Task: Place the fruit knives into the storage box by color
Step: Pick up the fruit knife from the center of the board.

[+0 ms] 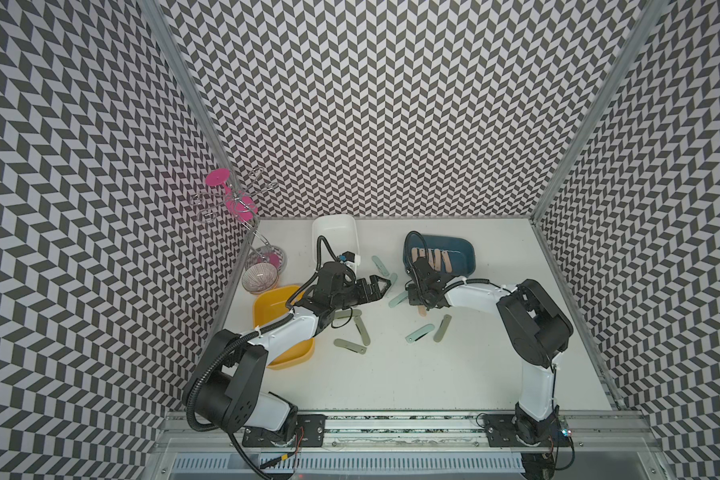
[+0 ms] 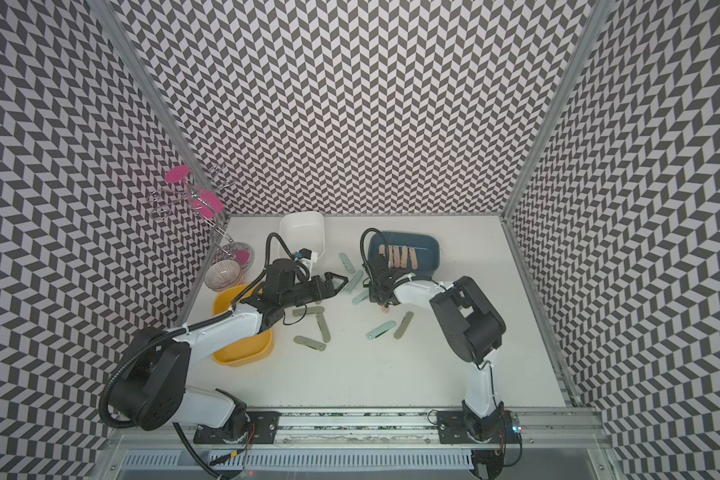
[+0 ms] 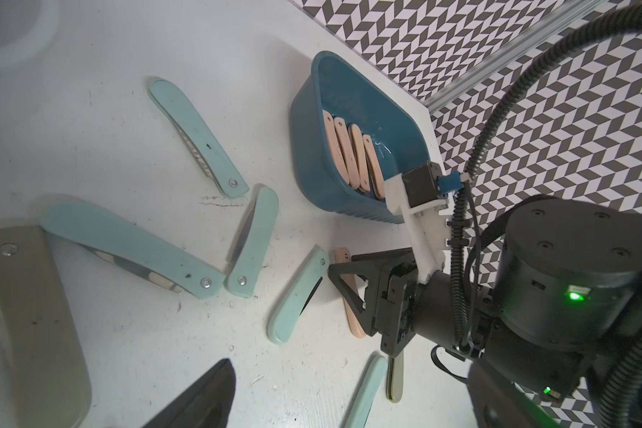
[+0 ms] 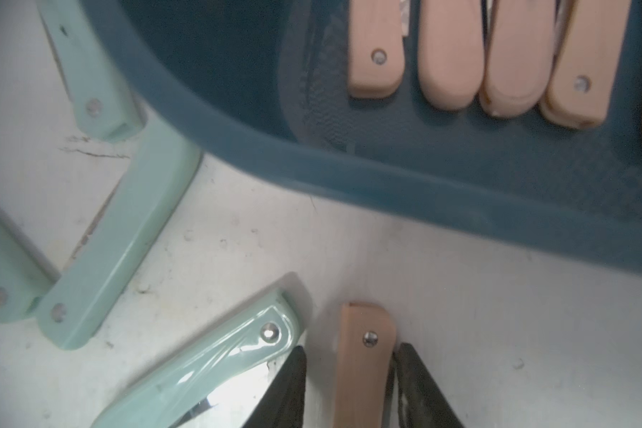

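Peach-pink flat fruit knife [image 4: 364, 370] lies on the white tabletop [image 1: 391, 382], just beside the dark blue plastic tub [image 4: 386, 185], which holds a row of matching peach-pink knives [image 1: 433, 258]. Right tool [image 4: 351, 346] straddles the lone knife with jaws partly closed. One finger meets its edge and a sliver of tabletop shows at the other, so no grip yet. Left tool [image 1: 377, 286] hangs spread wide and empty near pale mint knives [image 1: 399, 298]. Olive grey-green knives [image 1: 350, 345] lie scattered nearer the arm bases. Yellow tub [image 1: 262, 303] and white tub [image 1: 314, 232] sit on the left.
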Robot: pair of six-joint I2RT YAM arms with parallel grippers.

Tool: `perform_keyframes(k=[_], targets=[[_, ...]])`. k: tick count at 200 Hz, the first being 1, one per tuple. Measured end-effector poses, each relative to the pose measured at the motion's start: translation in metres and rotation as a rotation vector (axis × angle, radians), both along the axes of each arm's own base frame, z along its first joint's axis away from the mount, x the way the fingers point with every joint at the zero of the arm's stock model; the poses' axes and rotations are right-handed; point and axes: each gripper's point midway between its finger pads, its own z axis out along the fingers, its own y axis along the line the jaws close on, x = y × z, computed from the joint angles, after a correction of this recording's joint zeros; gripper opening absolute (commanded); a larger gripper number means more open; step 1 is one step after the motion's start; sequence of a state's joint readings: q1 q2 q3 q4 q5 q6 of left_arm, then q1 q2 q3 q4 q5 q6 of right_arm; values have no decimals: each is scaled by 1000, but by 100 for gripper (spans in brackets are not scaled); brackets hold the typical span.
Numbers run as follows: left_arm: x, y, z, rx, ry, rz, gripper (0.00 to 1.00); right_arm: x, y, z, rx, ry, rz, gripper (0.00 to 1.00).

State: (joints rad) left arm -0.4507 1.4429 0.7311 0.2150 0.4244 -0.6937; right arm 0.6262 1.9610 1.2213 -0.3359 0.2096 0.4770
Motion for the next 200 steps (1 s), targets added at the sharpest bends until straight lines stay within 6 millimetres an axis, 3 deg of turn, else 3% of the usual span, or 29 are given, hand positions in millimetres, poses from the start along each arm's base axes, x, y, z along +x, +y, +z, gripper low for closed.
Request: perform_keyframes(k=[102,144,166,200], targets=[[0,0,1,-4,1,2,98,3,-4,-1,-17,-37,4,26],[0,0,3,-8,-2,3,98,3,-4,-1,-21,-41,7,41],[0,0,5,-11,-6,4,98,-2,-9,0,-27,-38,5,42],[0,0,5,-13,-3,6,98,-25,-18,-2,-32,-13,9,42]])
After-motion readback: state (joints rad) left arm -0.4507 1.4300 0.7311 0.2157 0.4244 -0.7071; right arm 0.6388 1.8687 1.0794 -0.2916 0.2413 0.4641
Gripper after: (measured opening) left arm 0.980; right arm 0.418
